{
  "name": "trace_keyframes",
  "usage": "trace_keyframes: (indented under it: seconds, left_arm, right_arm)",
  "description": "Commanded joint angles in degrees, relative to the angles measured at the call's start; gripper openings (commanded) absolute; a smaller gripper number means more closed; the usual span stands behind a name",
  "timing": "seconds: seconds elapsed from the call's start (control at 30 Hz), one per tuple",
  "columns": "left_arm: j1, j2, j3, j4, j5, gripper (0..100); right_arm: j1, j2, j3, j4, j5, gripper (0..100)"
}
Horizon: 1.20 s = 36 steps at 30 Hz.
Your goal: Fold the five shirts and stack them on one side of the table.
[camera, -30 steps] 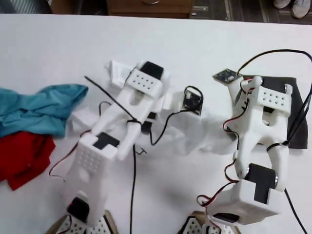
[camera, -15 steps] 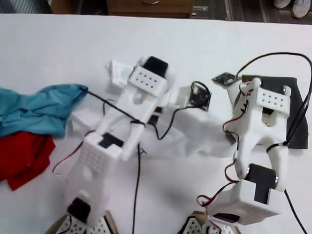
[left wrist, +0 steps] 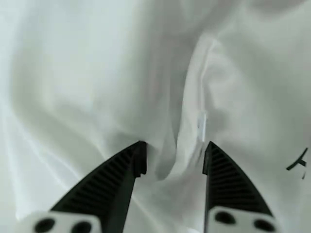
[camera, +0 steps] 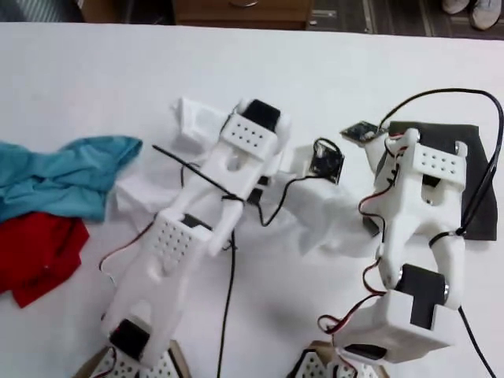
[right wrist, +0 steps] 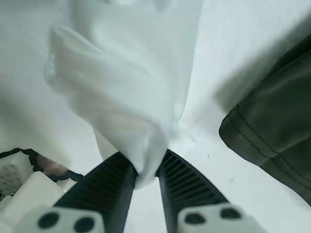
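A crumpled white shirt (camera: 315, 216) lies mid-table between the two arms. My left gripper (left wrist: 175, 151) is open, its black fingers astride a raised fold of the white shirt (left wrist: 97, 87). The left arm (camera: 250, 135) hangs over the shirt's far part. My right gripper (right wrist: 147, 167) is shut on a bunched edge of the white shirt (right wrist: 121, 92), close beside the folded dark shirt (right wrist: 272, 131). The right arm (camera: 429, 161) stands over the dark shirt (camera: 472, 189) at the table's right. A teal shirt (camera: 63, 177) and a red shirt (camera: 35, 252) lie crumpled at the left.
The white table (camera: 102, 71) has bare room along its far side and in front of the white shirt. Black cables (camera: 228, 283) trail from both arms across the cloth. The arm bases sit at the near edge.
The left arm has stretched out and its wrist has shifted right over the white shirt. The right arm has barely moved and keeps its hold on the cloth.
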Motion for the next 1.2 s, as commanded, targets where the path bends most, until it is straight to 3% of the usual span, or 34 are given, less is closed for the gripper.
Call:
trace_keyframes:
  seconds: [0.0,0.47,0.83,1.07,1.17]
  left_arm:
    - [-2.02,-0.44,-2.33,1.58,-0.53,22]
    - [-4.84,-5.8,10.33,1.49,-0.7,21]
    - [-9.49,-10.46,11.12,1.58,-0.44,21]
    - [-7.74,-9.85,15.08,1.49,-0.35,21]
    - [-7.12,-10.2,15.34,1.41,-0.35,16]
  right_arm:
    - [0.4,-3.03,-0.35,0.13,-0.18,2.1]
    - [0.31,-3.03,-0.44,0.04,0.0,2.1]
    - [0.31,-3.03,-0.44,0.04,-0.18,2.1]
    - [0.57,-3.03,-0.18,0.13,-0.18,2.1]
    - [0.57,-3.03,-0.18,0.13,-0.18,2.1]
